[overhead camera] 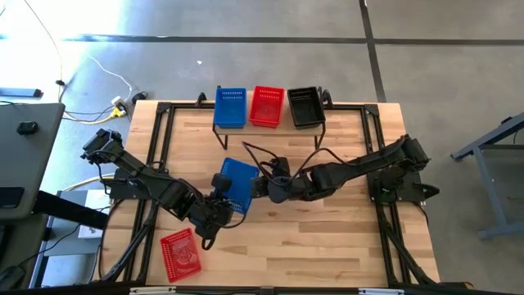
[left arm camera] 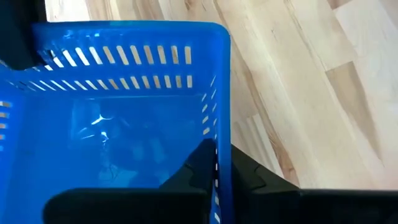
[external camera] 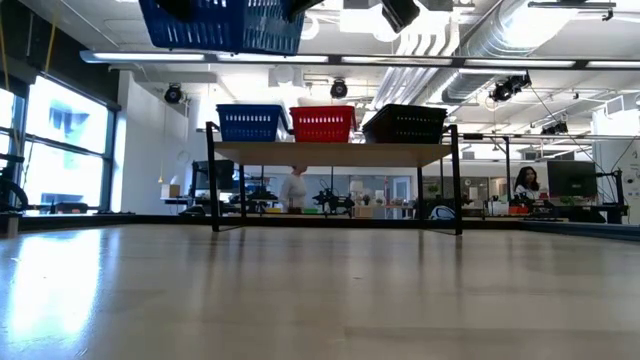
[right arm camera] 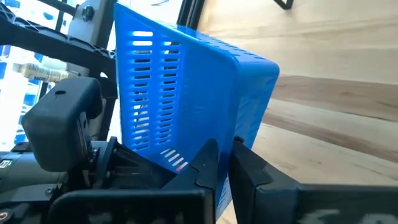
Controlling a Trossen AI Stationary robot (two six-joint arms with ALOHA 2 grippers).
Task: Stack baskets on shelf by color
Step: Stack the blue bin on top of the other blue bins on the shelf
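Note:
A blue basket [overhead camera: 238, 182] hangs in the air over the middle of the table, between my two grippers; in the low view the blue basket [external camera: 224, 26] is well above the tabletop. My left gripper [overhead camera: 222, 195] is shut on its near-left side, and my right gripper [overhead camera: 261, 188] is shut on its right side. On the shelf [overhead camera: 246, 129] at the far edge, three stand side by side on their bottoms: a blue basket [overhead camera: 230, 106], a red basket [overhead camera: 267, 106] and a black basket [overhead camera: 304, 106]. Another red basket [overhead camera: 180, 252] lies on the table near the near edge. My left gripper [left arm camera: 222, 169] pinches a side wall of the blue basket near a corner [left arm camera: 219, 134], one finger inside [left arm camera: 200, 163] and one outside. The basket is lifted clear of the table. My right gripper [right arm camera: 225, 163] pinches the rim of the blue basket's wall [right arm camera: 219, 127] between its two fingers, coming from the table's right. The basket is tilted in this view and is lifted clear.
Black frame rails [overhead camera: 155, 156] run along the table's left and right sides. The shelf's legs [external camera: 212, 180] stand on the far part of the table. Open wood lies between the held basket and the shelf. People show in the room behind [external camera: 294, 188].

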